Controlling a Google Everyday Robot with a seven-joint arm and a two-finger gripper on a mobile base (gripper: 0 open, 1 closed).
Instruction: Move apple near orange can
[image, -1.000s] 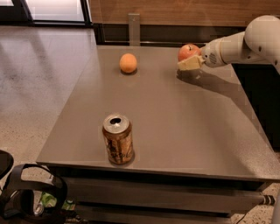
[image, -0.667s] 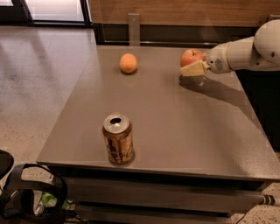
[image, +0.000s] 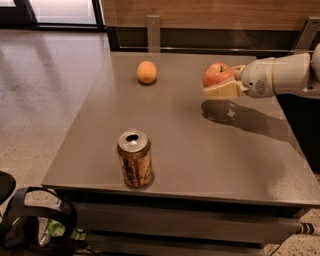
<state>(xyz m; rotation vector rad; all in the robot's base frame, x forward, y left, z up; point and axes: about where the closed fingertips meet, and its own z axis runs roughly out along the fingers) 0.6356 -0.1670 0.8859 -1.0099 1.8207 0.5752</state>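
Camera view of 1 grey table (image: 200, 150) with 3 objects and 1 arm. Directions are read as on a clock face laid over the tabletop, 12 o'clock being its far edge.

The arm (image: 282, 75), white and cylindrical, entered from the 3 o'clock side and ended in the gripper (image: 221, 81), which sat at about 1 o'clock on the tabletop. Its cream fingers (image: 222, 91) were closed around the apple (image: 217, 75): 1 finger ran under the fruit at its 6 o'clock side, and another showed at its 3 o'clock side, beside the wrist. The apple, red with a yellowish patch, protruded from the gripper toward 9 o'clock. Apple and gripper were raised off the surface, and their dark shadow (image: 232, 112) fell on the table just below them, toward 6 o'clock.

The orange can (image: 134, 158) stood upright near the front edge at about 7 o'clock, its silver top and opening facing up. It lay well apart from the apple, in the 7 o'clock direction from the fruit.

A plain orange fruit (image: 146, 72) rested on the table at about 11 o'clock, to the 9 o'clock side of the apple and apart from it.

A grey post (image: 153, 32) rose at the table's far edge.
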